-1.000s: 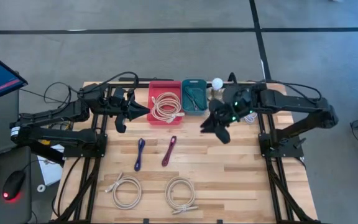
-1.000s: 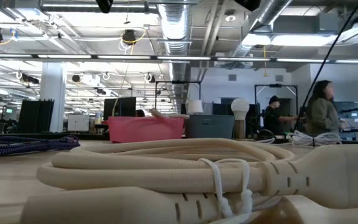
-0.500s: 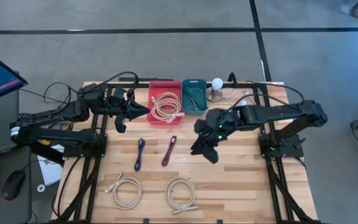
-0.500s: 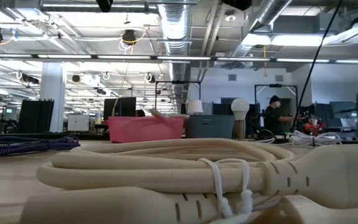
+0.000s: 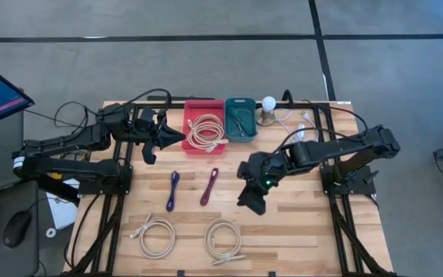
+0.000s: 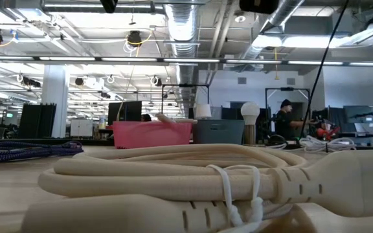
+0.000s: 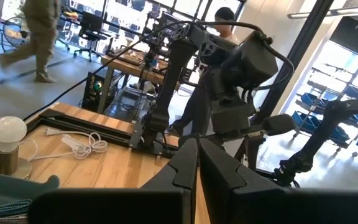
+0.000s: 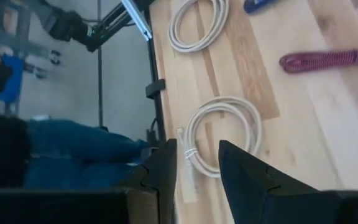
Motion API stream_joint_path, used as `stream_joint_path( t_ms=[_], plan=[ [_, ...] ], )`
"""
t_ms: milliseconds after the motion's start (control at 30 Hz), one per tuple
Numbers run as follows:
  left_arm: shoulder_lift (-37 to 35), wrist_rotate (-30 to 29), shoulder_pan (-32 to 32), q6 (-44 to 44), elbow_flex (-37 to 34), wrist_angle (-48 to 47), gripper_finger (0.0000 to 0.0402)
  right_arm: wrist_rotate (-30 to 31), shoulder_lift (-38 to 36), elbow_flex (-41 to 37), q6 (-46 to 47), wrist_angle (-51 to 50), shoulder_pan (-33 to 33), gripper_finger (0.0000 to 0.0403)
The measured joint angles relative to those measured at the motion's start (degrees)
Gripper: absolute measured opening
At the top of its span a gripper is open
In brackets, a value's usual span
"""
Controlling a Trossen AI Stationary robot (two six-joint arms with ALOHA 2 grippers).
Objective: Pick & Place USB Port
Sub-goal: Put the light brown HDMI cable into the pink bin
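Observation:
Two coiled white cables lie flat near the table's near edge, one (image 5: pixel 156 235) to the left, the other (image 5: pixel 223 238) (image 8: pixel 222 134) to the right. A blue-purple bundled cable (image 5: pixel 173 190) and a magenta one (image 5: pixel 209 186) lie at mid-table. My right gripper (image 5: pixel 252 201) (image 8: pixel 197 168) hangs open above the bare wood to the right of the magenta cable, touching nothing. My left gripper (image 5: pixel 180 137) (image 7: pixel 197 163) waits shut beside the red bin's left wall.
A red bin (image 5: pixel 204 146) holding a white coiled cable (image 5: pixel 206 129) and a teal bin (image 5: pixel 240 118) stand at the far edge, with a bulb lamp (image 5: pixel 268 104) and a loose white cord (image 5: pixel 302 123) to their right. People show in the room beyond the table.
My right gripper has swung from beside the teal bin toward the table's near edge and a little to the left. It has come to hover over the mid-table right of the magenta cable. No cable has moved.

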Motion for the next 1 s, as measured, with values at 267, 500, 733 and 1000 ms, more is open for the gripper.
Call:
stream_joint_path(
  t_ms=[267, 500, 733, 1000],
  plan=[
    [0.0, 0.0, 0.02, 0.0, 0.0, 0.0, 0.0016, 5.69, 1.3, 0.04, 10.51, -3.0, 3.57, 0.0121],
    [-0.02, 0.0, 0.02, 0.0, 0.0, 0.01, 0.0016, 6.34, 5.94, 0.02, 17.47, -3.64, 6.6, 0.0174],
    [-0.02, 0.0, 0.02, 0.02, 0.0, 0.0, 0.0016, 5.75, 12.67, -0.06, 20.97, -3.24, 9.64, 0.0222],
    [-0.02, 0.0, 0.02, 0.02, 0.0, -0.02, 0.0016, 2.98, 20.14, 0.0, 26.04, 4.58, 12.67, 0.0224]
  ],
)
